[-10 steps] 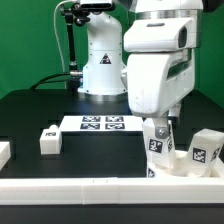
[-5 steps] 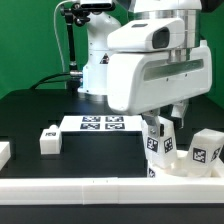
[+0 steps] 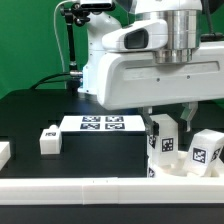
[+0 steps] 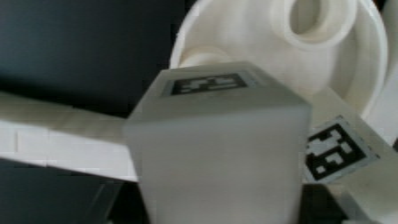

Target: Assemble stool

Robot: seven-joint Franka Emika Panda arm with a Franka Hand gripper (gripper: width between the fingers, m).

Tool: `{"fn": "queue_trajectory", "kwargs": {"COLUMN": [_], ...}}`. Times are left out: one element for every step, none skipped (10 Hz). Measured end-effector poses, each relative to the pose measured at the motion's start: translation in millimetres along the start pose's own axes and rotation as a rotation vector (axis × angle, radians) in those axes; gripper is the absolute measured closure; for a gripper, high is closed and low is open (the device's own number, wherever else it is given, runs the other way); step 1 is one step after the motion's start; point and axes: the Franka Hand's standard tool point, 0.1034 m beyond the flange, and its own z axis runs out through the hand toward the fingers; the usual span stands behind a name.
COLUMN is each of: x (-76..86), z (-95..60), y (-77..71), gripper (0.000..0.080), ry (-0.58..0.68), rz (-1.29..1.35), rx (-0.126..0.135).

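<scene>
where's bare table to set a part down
Bare black table between the loose leg and the seat, bordered by the marker board and front rail. Crowded on the exterior view's right, around the hand and held leg.

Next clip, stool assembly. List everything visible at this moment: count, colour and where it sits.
seat: one, white, on the table at the exterior view's right, behind the front rail.
held leg: one, white, tagged, upright over the seat.
second leg: one, white, tagged, at the seat's right edge in the exterior view.
third leg: one, white, left of the marker board in the exterior view.
marker board: one, white, flat, mid-table.
border rail: one, white, along the front.
table: one, black.
arm: one, white, above the seat.
hand: one, shut on the held leg.
</scene>
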Motion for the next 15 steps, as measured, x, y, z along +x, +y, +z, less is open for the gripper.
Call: {"fn": "queue_trajectory", "kwargs": {"x": [-0.6, -0.4, -0.1, -1.2, -5.2, -6.5, -6.8, -7.2, -6.9, -6.7, -6.4, -5.1, -3.0, -0.7, 1.0], "z": [0.2, 0.2, 0.6, 0.5, 0.3, 0.1, 0.1, 0.8, 1.1, 1.2, 1.4, 1.5, 1.7, 1.8, 2.3], "y": [-0.4, 0.3, 2.4, 4.0, 5.9, 8.1, 10.5, 10.3, 10.1, 9.7, 7.5, 5.5, 4.0, 2.2, 0.9], "gripper": [0.045, 0.045, 0.045, 0.045, 0.045, 0.045, 0.045, 0.045, 0.045, 0.045, 0.045, 0.045, 0.045, 0.045, 0.045], "ry": [0.015, 0.022, 0.039, 0.063, 0.067, 0.064, 0.059, 0.054, 0.052, 0.051, 0.045, 0.039, 0.035, 0.027, 0.02], "rz": [0.099, 0.198, 0.275, 0.344, 0.484, 0.559, 0.637, 0.731, 0.783, 0.824, 0.914, 0.97, 1.018, 1.121, 1.189], "rx": [-0.002, -0.004, -0.004, 0.003, 0.015, 0.035, 0.063, 0.085, 0.096, 0.1, 0.11, 0.118, 0.127, 0.147, 0.159]}}
